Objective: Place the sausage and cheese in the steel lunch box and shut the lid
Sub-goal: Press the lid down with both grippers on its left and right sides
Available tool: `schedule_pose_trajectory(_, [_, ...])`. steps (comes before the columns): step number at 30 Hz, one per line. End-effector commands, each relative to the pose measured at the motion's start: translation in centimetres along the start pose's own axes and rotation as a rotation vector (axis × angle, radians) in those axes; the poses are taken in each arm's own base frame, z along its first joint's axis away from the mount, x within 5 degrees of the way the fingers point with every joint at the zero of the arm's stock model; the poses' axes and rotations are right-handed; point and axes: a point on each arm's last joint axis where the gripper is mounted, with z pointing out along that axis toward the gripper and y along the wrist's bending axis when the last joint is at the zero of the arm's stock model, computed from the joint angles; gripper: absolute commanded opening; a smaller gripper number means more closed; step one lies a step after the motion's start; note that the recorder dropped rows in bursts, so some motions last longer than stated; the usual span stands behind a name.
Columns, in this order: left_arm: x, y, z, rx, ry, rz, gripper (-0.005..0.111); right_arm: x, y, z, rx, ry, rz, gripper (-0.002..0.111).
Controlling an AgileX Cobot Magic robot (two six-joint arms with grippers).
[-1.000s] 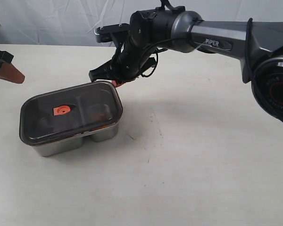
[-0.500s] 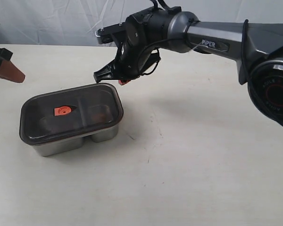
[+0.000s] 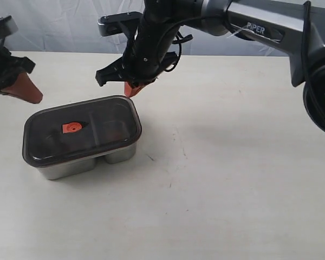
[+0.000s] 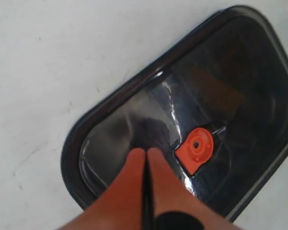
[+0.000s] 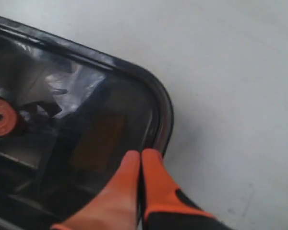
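The steel lunch box [image 3: 70, 168] stands left of centre with the dark translucent lid [image 3: 105, 116] lying flat on it and the orange-red valve [image 3: 71, 127] at its middle. Through the lid [image 5: 134, 96] a dim orange-brown shape [image 5: 98, 139] shows in one compartment, likely the cheese. I cannot make out the sausage under the dark lid. My right gripper [image 3: 131, 90] hangs shut and empty above the box's far right corner [image 5: 140, 153]. My left gripper [image 3: 35, 97] is shut and empty, up and left of the box, its tips above the lid's far left corner.
The pale table [image 3: 233, 179] spreads to the right of and in front of the box. The right arm [image 3: 260, 27] reaches in from the upper right, across the back of the table. A grey cloth backdrop [image 3: 59, 24] stands behind.
My right gripper has lifted off the lid's far right corner and drawn up and slightly left. My left gripper has come in from the left edge toward the box. The lid has not moved.
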Motion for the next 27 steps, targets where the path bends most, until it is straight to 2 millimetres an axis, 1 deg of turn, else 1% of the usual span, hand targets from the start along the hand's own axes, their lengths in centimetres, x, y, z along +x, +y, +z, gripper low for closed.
schedule_pose_trajectory(1, [1.2, -0.9, 2.1, -0.049, 0.067, -0.015, 0.0, 0.1, 0.3, 0.0, -0.038, 0.017, -0.022, 0.0])
schedule_pose_trajectory(3, [1.7, -1.2, 2.9, -0.045, 0.088, -0.017, 0.0, 0.2, 0.2, 0.5, -0.04, 0.029, -0.028, 0.0])
schedule_pose_trajectory(8, [2.8, -1.8, 4.1, -0.041, 0.135, -0.008, 0.0, 0.7, 0.1, 2.0, -0.061, 0.07, -0.024, 0.0])
schedule_pose_trajectory(13, [3.0, -1.9, 3.9, -0.062, 0.118, -0.002, 0.0, 1.3, 0.5, 4.0, -0.079, 0.113, -0.036, 0.0])
schedule_pose_trajectory(17, [3.2, -1.7, 3.8, -0.091, 0.13, -0.005, 0.0, 2.0, 1.0, 6.0, -0.09, 0.157, -0.038, 0.0])
schedule_pose_trajectory(20, [3.3, -1.6, 3.9, -0.108, 0.137, -0.015, 0.0, 2.4, 1.5, 7.1, -0.098, 0.184, -0.042, 0.0])
schedule_pose_trajectory(22, [3.5, -1.3, 4.0, -0.127, 0.14, -0.027, 0.0, 2.6, 1.7, 7.4, -0.109, 0.195, -0.038, 0.0])
schedule_pose_trajectory(27, [4.3, -0.7, 4.7, -0.169, 0.165, -0.051, 0.0, 2.6, 1.9, 7.4, -0.118, 0.196, -0.034, 0.0])
